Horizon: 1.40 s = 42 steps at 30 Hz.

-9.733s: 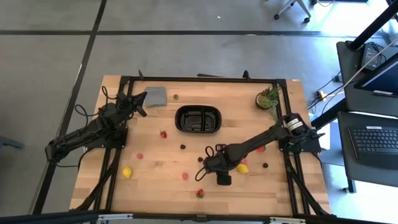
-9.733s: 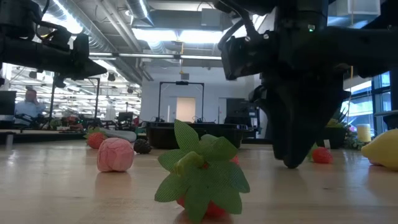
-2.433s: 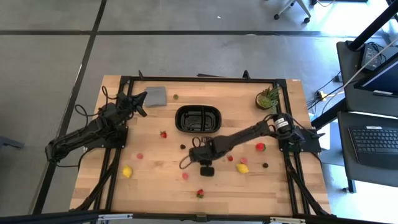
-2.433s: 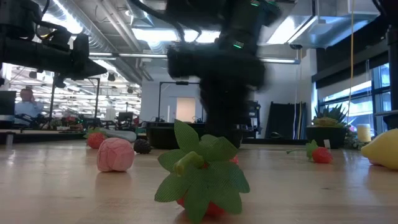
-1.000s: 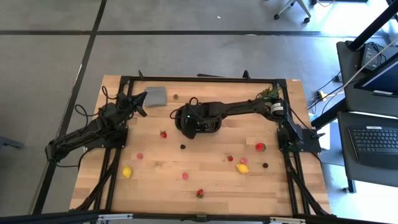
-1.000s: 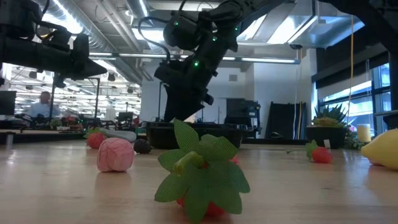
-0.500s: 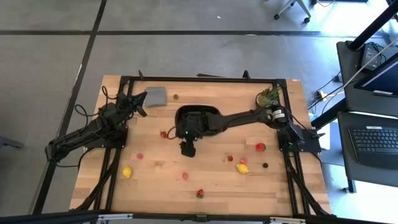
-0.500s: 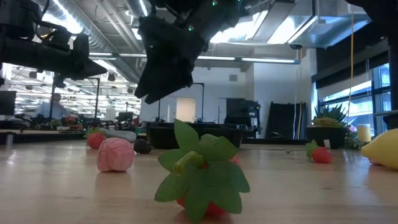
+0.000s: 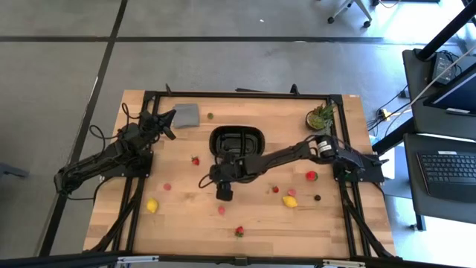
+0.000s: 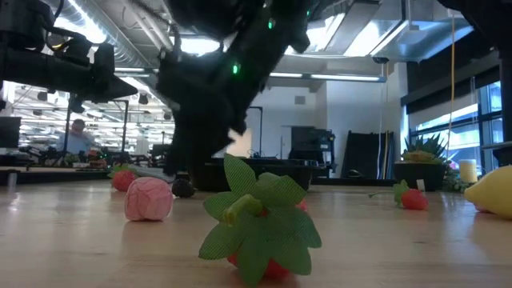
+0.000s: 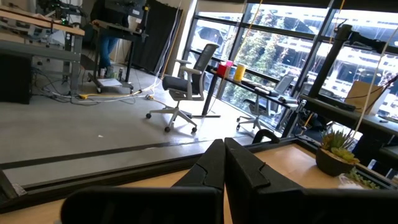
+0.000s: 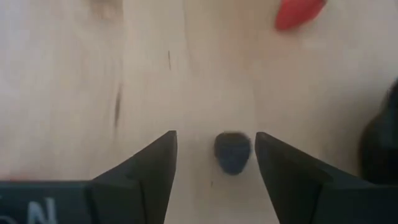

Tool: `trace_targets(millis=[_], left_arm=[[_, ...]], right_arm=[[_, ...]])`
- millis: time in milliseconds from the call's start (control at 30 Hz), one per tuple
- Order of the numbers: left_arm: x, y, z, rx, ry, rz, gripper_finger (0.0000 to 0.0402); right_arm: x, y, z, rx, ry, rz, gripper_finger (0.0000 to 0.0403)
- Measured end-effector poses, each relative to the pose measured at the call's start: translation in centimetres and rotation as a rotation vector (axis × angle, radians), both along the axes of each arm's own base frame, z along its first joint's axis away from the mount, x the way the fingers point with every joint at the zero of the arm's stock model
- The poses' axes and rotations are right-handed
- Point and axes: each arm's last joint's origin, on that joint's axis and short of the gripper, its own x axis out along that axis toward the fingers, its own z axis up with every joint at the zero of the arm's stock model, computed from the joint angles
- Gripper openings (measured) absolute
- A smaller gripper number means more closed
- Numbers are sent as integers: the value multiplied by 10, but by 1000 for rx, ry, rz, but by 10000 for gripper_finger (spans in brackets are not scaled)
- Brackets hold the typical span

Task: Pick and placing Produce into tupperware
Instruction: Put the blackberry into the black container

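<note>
The black tray point(image 9: 238, 141) stands at the table's far middle. Small toy fruits lie scattered on the wood: a strawberry point(image 9: 195, 160), a lemon point(image 9: 152, 205), a pink piece point(image 9: 222, 211) and others. My right gripper point(image 12: 214, 135) is open and points down just near of the tray point(image 9: 217, 179). Its fingers stand on either side of a dark berry point(image 12: 232, 152) without touching it. The berry lies on the table point(image 10: 183, 188), with the gripper just above it point(image 10: 182, 170). My left gripper point(image 11: 224, 149) is shut and empty at the far left point(image 9: 168, 123).
A flat grey square piece point(image 9: 186, 114) lies by my left gripper. A potted plant point(image 9: 321, 117) stands at the far right. More fruits lie at the right: a lemon point(image 9: 290, 201), a strawberry point(image 9: 312, 176) and a dark piece point(image 9: 317, 198). A leafy strawberry point(image 10: 260, 220) lies near the front edge.
My right gripper has gone from above the black tray toward the table's near edge and down, and now stands low over the dark berry. The fruits on the table have stayed where they were.
</note>
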Motion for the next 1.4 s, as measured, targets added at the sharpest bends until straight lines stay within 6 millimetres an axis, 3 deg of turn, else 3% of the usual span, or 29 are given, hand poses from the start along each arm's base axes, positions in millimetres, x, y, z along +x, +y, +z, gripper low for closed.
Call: trace_targets(millis=[233, 467, 1033, 1167, 1400], left_arm=[[0, 0, 0, 0, 0, 0, 0], [0, 0, 0, 0, 0, 0, 0], [0, 0, 0, 0, 0, 0, 0], [0, 0, 0, 0, 0, 0, 0], [0, 0, 0, 0, 0, 0, 0]], right_arm=[[2, 0, -22, -7, 45, -1, 222], [2, 0, -25, -8, 47, -4, 210], [2, 1, -24, -8, 53, 8, 93], [7, -6, -9, -23, 86, -10, 93], [25, -41, 57, -30, 28, -69, 93]])
